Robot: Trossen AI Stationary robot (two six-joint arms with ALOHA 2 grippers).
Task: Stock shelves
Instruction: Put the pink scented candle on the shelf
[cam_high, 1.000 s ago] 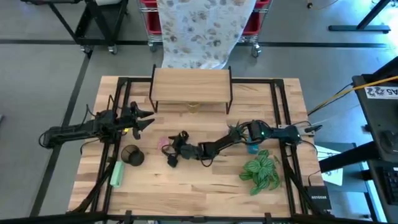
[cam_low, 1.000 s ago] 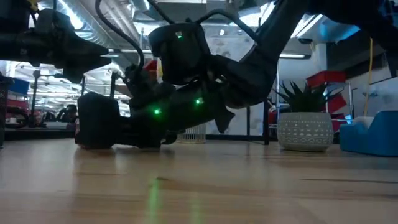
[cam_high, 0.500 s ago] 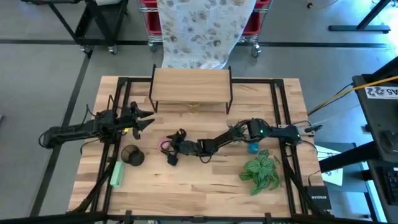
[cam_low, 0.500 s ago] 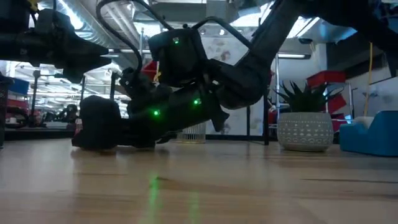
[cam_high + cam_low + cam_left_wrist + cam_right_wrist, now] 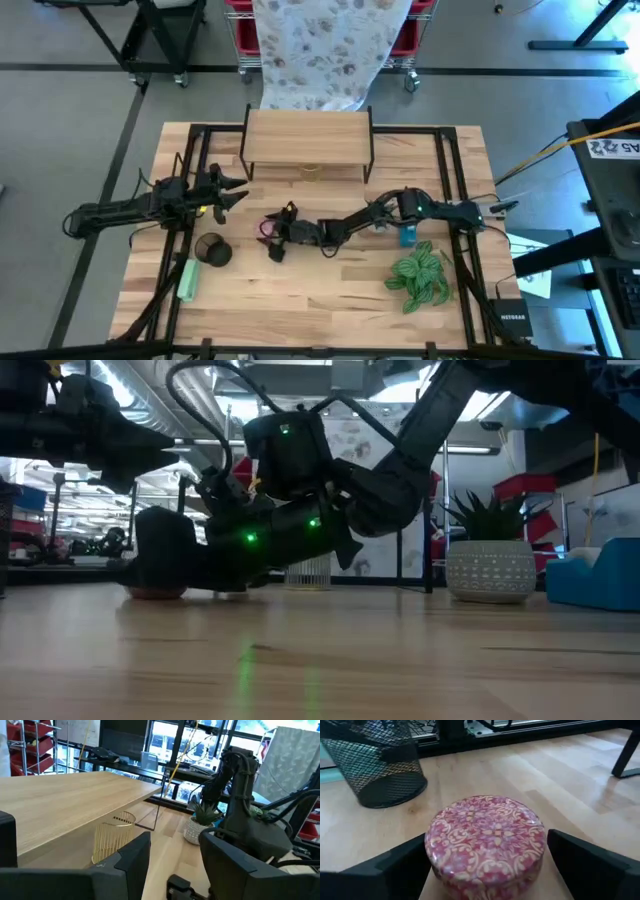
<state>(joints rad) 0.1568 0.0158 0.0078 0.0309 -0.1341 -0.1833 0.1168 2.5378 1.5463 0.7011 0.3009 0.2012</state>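
While the left gripper (image 5: pixel 232 190) hangs open w/ nothing in it at the table's (image 5: pixel 330 310) left side, the right gripper (image 5: pixel 272 235) sits low mid-table, jaws spread wide around a pink patterned tin (image 5: pixel 485 842), not clamped. Black mesh cup (image 5: pixel 375 762) stands near the tin; shelves (image 5: pixel 308 137) at far edge, gold wire basket (image 5: pixel 112 840) on lower level.

Right arm reaches low toward centre, its pincer (image 5: pixel 272 233) spread wide. Left arm waits at the left side, its pincer (image 5: pixel 232 190) parted.
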